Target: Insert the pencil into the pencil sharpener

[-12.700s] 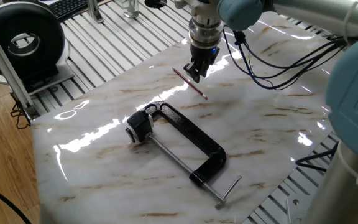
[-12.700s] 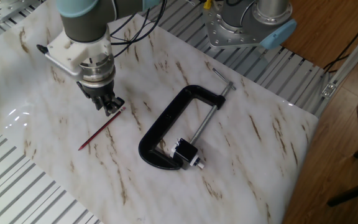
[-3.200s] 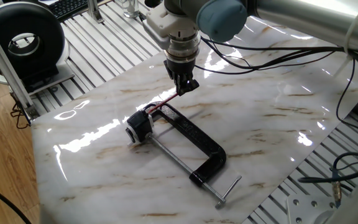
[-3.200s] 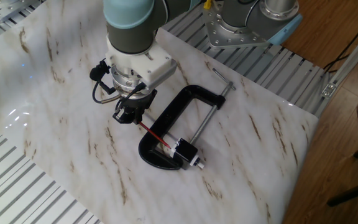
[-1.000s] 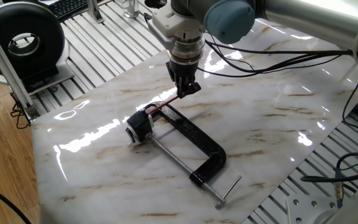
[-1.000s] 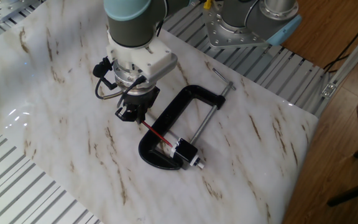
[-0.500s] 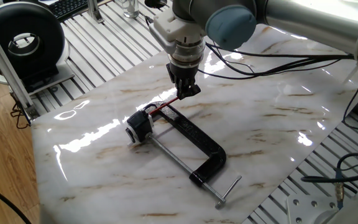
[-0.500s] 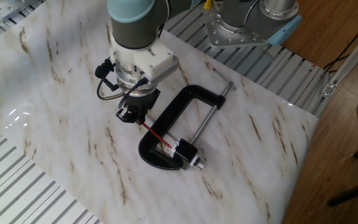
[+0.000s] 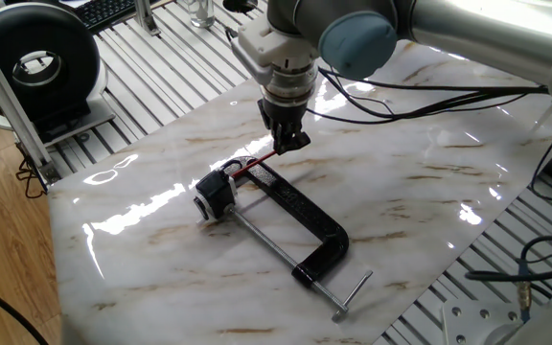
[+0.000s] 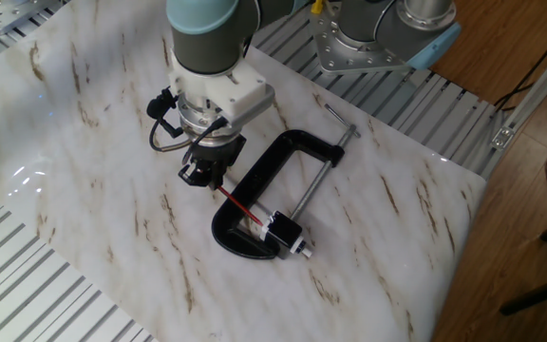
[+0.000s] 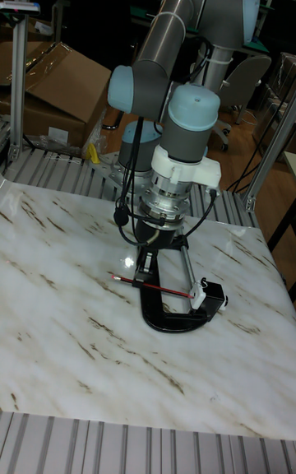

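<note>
Gripping the pencil point(image 10: 238, 205) in the tool point(image 10: 207, 178), fingers clamped on it near the blunt rear end, a short stub sticking out behind in the tall fixed view. Judging it light, thin and stiff but easy to snap or lever sideways, and smooth enough to slide in the pinch under an axial push; better held close to the rear third, as here, with force kept along the shaft.

Hanging low over the bench point(image 10: 84, 247), not resting on it. Long axis running, in the other fixed view, from about 10 o'clock at the tool down to about 4 o'clock, tip aimed at the sharpener point(image 10: 285, 234). Sharpener sitting pinched in the clamp point(image 10: 254, 190), at its closed jaw end.

Tip appearing to reach the sharpener's pale face point(image 11: 194, 294); contact or entry too small to tell. Judging insertion not yet complete, most of the shaft showing outside.
</note>
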### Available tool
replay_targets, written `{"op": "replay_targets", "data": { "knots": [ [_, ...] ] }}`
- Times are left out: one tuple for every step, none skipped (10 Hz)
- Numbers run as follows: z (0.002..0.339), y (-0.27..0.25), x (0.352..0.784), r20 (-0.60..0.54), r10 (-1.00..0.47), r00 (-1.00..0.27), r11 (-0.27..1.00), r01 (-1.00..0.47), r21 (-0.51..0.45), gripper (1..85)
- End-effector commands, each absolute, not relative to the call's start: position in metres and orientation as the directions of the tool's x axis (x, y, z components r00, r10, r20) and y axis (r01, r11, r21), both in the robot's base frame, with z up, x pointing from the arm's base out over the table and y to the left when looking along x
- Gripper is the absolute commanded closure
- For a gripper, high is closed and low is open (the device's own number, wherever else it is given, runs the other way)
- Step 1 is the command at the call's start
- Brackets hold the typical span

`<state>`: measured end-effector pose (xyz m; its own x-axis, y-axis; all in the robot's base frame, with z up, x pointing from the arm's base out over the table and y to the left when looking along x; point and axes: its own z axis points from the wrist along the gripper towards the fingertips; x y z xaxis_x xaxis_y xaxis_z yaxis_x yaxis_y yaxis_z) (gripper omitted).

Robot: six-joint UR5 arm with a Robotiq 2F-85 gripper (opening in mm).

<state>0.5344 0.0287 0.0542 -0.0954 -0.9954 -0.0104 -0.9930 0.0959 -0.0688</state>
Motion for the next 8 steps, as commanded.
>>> {"op": "replay_targets", "data": {
  "knots": [
    [0.061,0.026,0.533,-0.027,-0.995,-0.1,0.102,-0.993,-0.066,84.7],
    [0.061,0.031,0.532,-0.027,-0.993,-0.114,0.115,-0.991,-0.068,84.7],
    [0.061,0.033,0.534,-0.016,-0.993,-0.117,0.118,-0.99,-0.079,84.7],
    [0.061,0.039,0.534,-0.025,-0.991,-0.13,0.132,-0.988,-0.076,84.7],
    [0.063,0.044,0.533,-0.025,-0.99,-0.139,0.141,-0.987,-0.076,84.7],
    [0.063,0.047,0.532,-0.019,-0.989,-0.147,0.148,-0.986,-0.077,84.7],
    [0.061,0.051,0.531,-0.018,-0.988,-0.155,0.155,-0.985,-0.077,84.7],
    [0.059,0.055,0.529,-0.019,-0.987,-0.162,0.163,-0.983,-0.08,84.7]
  ]
}}
